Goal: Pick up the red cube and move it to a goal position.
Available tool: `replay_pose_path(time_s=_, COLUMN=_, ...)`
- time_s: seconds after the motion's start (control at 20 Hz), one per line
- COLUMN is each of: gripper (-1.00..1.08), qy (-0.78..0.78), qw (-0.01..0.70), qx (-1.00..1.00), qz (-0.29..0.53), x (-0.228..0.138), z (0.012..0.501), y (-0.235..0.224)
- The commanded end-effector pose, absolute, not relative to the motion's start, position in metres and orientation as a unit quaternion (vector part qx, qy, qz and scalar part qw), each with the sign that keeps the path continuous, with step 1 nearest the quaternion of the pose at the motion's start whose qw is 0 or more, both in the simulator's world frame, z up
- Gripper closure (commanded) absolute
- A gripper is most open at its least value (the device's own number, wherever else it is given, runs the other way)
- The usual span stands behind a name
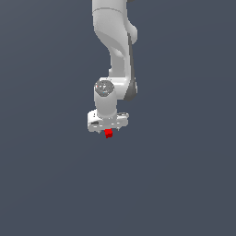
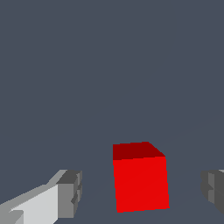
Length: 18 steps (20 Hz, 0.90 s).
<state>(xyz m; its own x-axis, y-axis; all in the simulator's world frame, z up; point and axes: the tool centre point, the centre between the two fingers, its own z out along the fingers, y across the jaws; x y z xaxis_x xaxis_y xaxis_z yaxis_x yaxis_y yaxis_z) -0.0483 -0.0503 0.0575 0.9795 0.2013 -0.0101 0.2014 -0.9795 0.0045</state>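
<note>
Red cube (image 2: 140, 181) sits on the grey floor (image 2: 109, 65) btwn the gripper (image 2: 142, 192) fingers (image 2: 70, 194), pincer spread wide, holding nothing. Best approach, judging from the wrist view: cube's already about midway btwn the pads, so close evenly w/o nudging it.

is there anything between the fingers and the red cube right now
Nothing visible. In the wrist view the small bright red cube sits between the two grey fingers, with only bare grey surface in the gaps on both sides. The white gripper is open and not touching it.
</note>
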Motion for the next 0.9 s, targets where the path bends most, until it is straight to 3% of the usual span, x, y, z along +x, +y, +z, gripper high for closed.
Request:
replay_pose_path(time_s=0.0, gripper=-0.92, qy=0.116, qw=0.002, qx=0.993, qz=-0.002, x=-0.052, z=0.044, y=-0.051)
replay_pose_path(time_s=0.45, gripper=-0.92, qy=0.138, qw=0.000, qx=0.990, qz=0.000, x=-0.057, z=0.022, y=-0.054)
replay_pose_path(time_s=0.5, gripper=1.08, qy=0.138, qw=0.000, qx=0.990, qz=0.000, x=-0.057, z=0.022, y=-0.054)
replay_pose_path(time_s=0.85, gripper=1.08, qy=0.138, qw=0.000, qx=0.990, qz=0.000, x=-0.057, z=0.022, y=-0.054)
